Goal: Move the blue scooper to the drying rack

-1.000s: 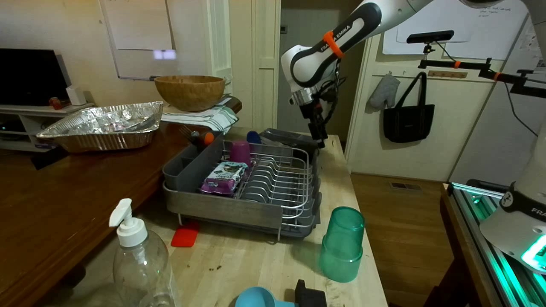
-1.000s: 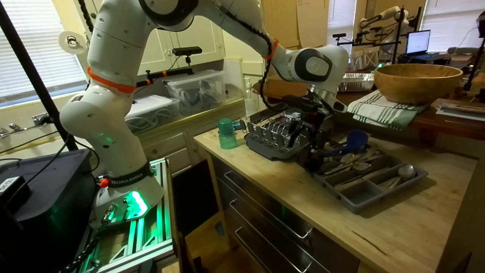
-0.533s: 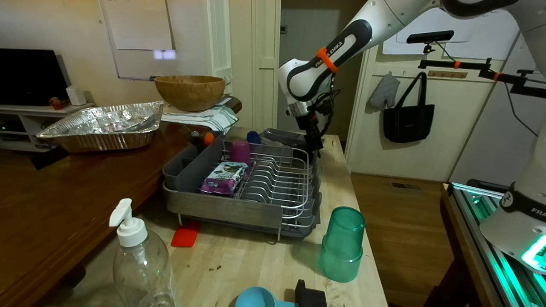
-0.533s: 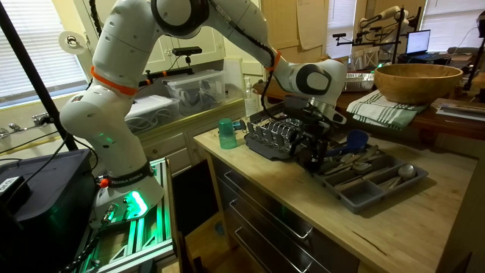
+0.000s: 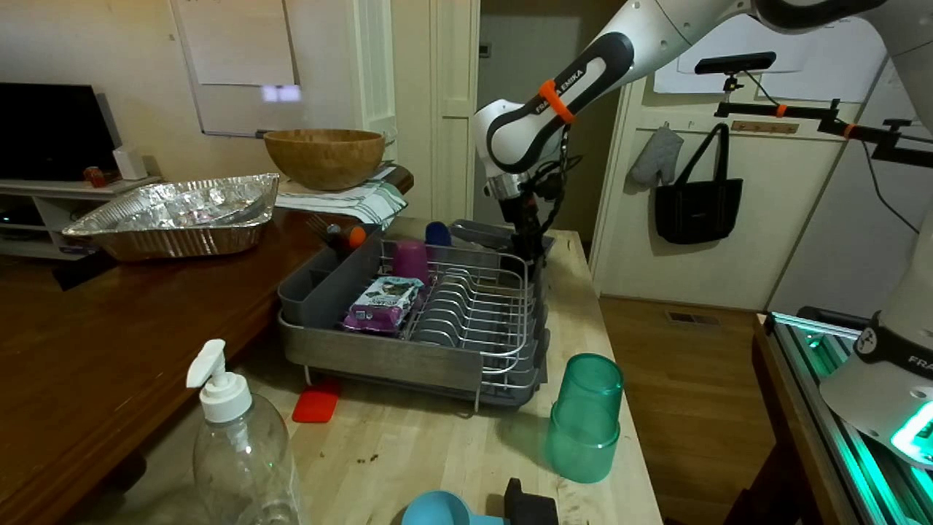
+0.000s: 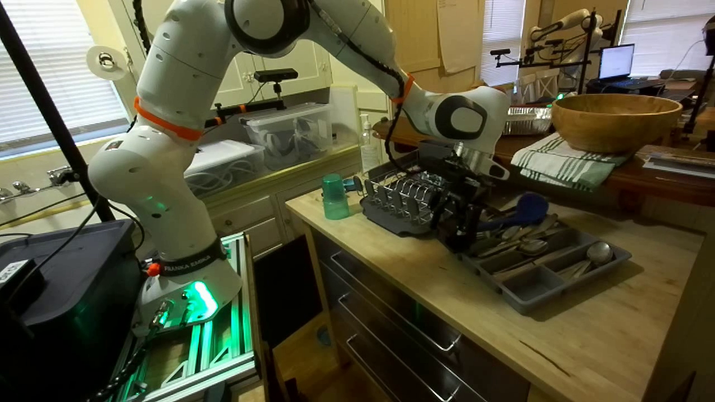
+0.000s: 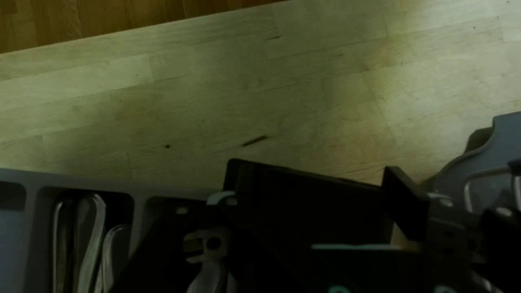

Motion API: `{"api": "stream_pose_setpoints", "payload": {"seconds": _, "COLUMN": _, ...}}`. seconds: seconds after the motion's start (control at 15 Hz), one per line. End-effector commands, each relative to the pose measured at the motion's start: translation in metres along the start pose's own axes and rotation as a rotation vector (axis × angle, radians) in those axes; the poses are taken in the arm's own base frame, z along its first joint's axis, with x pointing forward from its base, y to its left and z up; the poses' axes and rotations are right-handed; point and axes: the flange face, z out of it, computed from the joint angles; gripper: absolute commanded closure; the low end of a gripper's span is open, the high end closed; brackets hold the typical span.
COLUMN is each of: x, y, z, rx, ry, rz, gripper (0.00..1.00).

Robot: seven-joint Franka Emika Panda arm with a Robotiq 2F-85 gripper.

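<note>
Your tool (image 7: pixel 323 185) shows its fingers apart in the wrist view. The blue scooper (image 6: pixel 532 207) lies at the cutlery tray (image 6: pixel 528 300), outside the drying rack (image 5: pixel 390 362), its handle pointing toward your tool, contact unverifiable

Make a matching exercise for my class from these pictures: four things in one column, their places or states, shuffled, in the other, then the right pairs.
Things
1. wooden bowl
2. deep blue scooper
3. purple packet
4. black bag

Places and states
A. hanging up
B. in the drying rack
C. on the striped towel
D. at the cutlery tray

Pairs: 1-C; 2-D; 3-B; 4-A
</note>
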Motion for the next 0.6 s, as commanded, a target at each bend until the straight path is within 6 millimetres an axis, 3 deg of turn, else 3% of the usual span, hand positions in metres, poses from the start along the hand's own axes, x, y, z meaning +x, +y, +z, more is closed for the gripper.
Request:
{"api": "stream_pose_setpoints", "payload": {"seconds": 0.0, "x": 0.001, "y": -0.004, "z": 0.003, "rx": 0.038, "ry": 0.036, "rz": 0.06, "gripper": 0.51}}
{"api": "stream_pose_setpoints", "payload": {"seconds": 0.07, "x": 0.001, "y": -0.004, "z": 0.003, "rx": 0.044, "ry": 0.045, "rz": 0.082, "gripper": 0.57}}
{"api": "stream_pose_setpoints", "payload": {"seconds": 0.2, "x": -0.001, "y": -0.004, "z": 0.0, "rx": 0.047, "ry": 0.074, "rz": 0.118, "gripper": 0.6}}
{"api": "stream_pose_setpoints", "payload": {"seconds": 0.53, "x": -0.025, "y": -0.016, "z": -0.016, "rx": -0.025, "ry": 0.146, "rz": 0.101, "gripper": 0.61}}
